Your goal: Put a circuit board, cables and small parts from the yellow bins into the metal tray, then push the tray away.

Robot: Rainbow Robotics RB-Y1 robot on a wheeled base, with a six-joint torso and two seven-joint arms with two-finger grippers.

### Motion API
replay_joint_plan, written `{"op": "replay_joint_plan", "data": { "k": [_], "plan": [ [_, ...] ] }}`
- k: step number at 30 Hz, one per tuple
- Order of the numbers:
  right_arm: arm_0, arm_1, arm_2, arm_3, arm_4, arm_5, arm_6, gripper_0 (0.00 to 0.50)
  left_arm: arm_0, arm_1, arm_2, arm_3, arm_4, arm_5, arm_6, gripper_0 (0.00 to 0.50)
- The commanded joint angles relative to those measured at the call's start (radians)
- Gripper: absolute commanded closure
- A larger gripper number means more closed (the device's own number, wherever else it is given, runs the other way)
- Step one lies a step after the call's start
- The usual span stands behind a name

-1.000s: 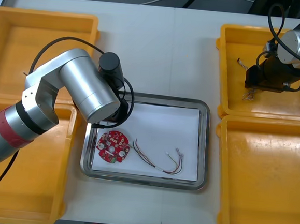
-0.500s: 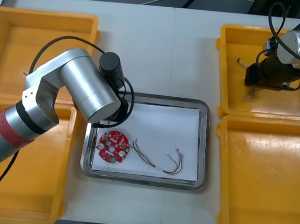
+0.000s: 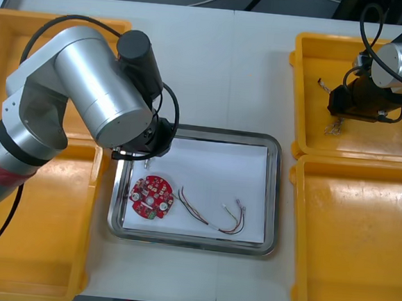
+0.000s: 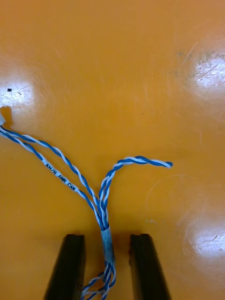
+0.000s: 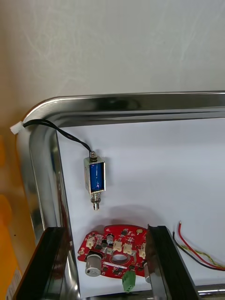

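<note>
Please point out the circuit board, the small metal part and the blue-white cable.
circuit board (image 3: 151, 196): front view, middle of the board.
small metal part (image 5: 95, 175): left wrist view, its blue body.
blue-white cable (image 4: 108, 243): right wrist view, its grey sleeve.

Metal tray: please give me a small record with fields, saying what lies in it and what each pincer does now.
container: metal tray, white inside
contents: red circuit board; red and yellow cable; small metal part, its black lead over the rim
left pincer: open, over the tray's left side
right pincer: closing, low in a yellow bin, one finger at each side of the blue and white cable
</note>
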Motion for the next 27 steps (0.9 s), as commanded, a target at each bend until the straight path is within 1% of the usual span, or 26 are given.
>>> {"op": "replay_joint_plan", "data": {
  "k": [1,5,9,11,14,17,20,27],
  "plan": [
    [0.005,0.011,-0.018,-0.01,0.004,-0.009,0.024,0.499,-0.055,0.043,0.063,-0.06,0.021,0.035,0.074,0.011],
    [0.004,0.005,-0.018,-0.01,0.001,-0.009,0.035,0.5,-0.075,0.069,0.136,-0.063,0.073,0.076,0.056,0.012],
    [-0.004,-0.012,-0.018,-0.01,0.0,-0.009,0.055,0.5,-0.084,0.095,0.207,-0.063,0.123,0.124,0.002,0.012],
    [-0.015,-0.021,-0.018,-0.01,-0.005,-0.007,0.069,0.5,-0.089,0.112,0.239,-0.063,0.148,0.125,-0.029,0.011],
    [-0.027,-0.033,-0.019,-0.017,-0.01,-0.007,0.082,0.5,-0.093,0.129,0.268,-0.063,0.165,0.125,-0.052,0.012],
    [-0.036,-0.052,-0.019,-0.043,-0.014,-0.001,0.099,0.5,-0.095,0.15,0.305,-0.06,0.171,0.125,-0.105,0.012],
    [-0.036,-0.069,-0.023,-0.087,-0.017,0.028,0.109,0.5,-0.095,0.164,0.334,-0.04,0.175,0.125,-0.156,0.012],
    [-0.036,-0.102,-0.07,-0.199,-0.031,0.169,0.147,0.5,-0.095,0.182,0.418,0.043,0.185,0.125,-0.314,0.012]
  ]
}}
